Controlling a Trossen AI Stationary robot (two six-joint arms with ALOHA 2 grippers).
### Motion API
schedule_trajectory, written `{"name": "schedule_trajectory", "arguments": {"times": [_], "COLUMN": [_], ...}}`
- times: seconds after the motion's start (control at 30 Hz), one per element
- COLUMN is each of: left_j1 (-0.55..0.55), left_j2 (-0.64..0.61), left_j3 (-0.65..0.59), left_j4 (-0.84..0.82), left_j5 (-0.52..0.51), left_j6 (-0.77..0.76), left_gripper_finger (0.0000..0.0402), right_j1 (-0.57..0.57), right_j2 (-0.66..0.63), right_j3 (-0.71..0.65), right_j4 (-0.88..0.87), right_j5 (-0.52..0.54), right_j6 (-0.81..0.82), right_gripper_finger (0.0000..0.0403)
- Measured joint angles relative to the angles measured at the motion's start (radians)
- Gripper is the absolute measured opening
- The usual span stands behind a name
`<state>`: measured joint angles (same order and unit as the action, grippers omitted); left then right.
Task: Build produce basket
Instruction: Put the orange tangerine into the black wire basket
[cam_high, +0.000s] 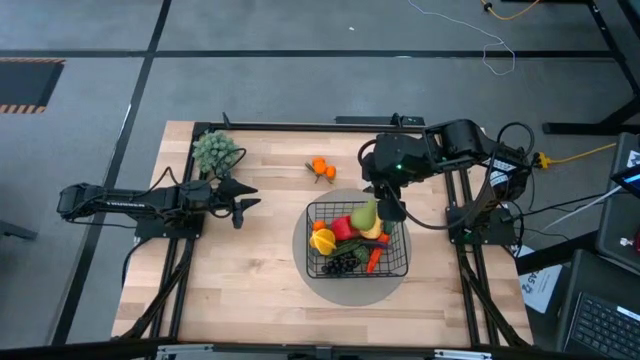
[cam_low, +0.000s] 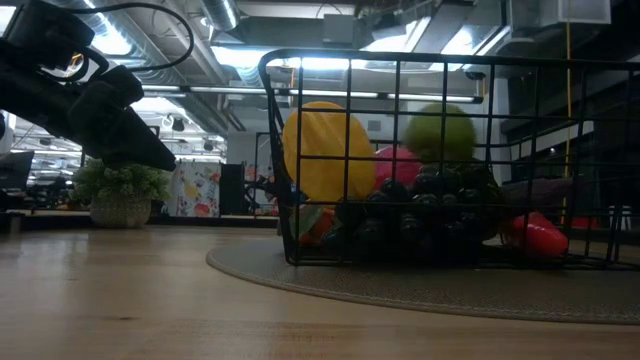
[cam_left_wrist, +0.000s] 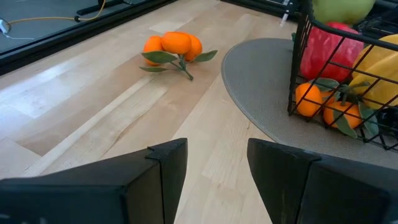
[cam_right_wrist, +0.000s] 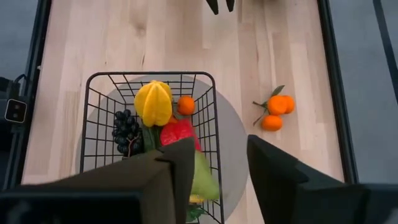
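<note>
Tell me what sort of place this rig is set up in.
Probably a lab or open workshop. The wooden table stands on a grey floor with taped lines and loose cables; the low view shows exposed ceiling ducts and desks behind; a keyboard sits beside the table.

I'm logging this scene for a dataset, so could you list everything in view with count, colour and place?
Basket: one, black wire mesh, on the grey disc right of table centre.
Grey disc: one, grey, under the basket.
Produce in the basket: yellow fruit, red pepper, dark grapes, green fruit, orange cluster, carrot.
Loose orange cluster: one, orange with green leaves, on bare wood beyond the disc.
Potted plant: one, green, far left corner.
Table: one, light wood.
Left gripper: open, low over the table's left side.
Right gripper: open, above the basket's far edge.
</note>
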<state>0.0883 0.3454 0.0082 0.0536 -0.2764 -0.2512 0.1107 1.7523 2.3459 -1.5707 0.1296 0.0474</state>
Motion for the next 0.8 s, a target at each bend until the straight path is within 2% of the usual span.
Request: {"name": "schedule_trajectory", "arguments": {"times": [0.17, 0.37, 0.53, 0.8], "left_j1": [0.000, 0.000, 0.000, 0.000], "left_j2": [0.000, 0.000, 0.000, 0.000], "left_j3": [0.000, 0.000, 0.000, 0.000], "left_j4": [0.000, 0.000, 0.000, 0.000], "left_j5": [0.000, 0.000, 0.000, 0.000], "left_j6": [0.000, 0.000, 0.000, 0.000], "left_gripper_finger": [0.0157, 0.0157, 0.0157, 0.0157], "right_j1": [0.000, -0.012, -0.063, -0.181], "right_j2": [0.000, 0.005, 0.006, 0.005], "right_j3": [0.000, -0.003, -0.047, -0.255], "right_j4": [0.000, 0.038, 0.215, 0.672], "right_j5": [0.019, 0.173, 0.266, 0.262], "right_j6": [-0.064, -0.188, -0.269, -0.385], "right_gripper_finger": [0.0132, 0.0130, 0.0130, 0.0130]}}
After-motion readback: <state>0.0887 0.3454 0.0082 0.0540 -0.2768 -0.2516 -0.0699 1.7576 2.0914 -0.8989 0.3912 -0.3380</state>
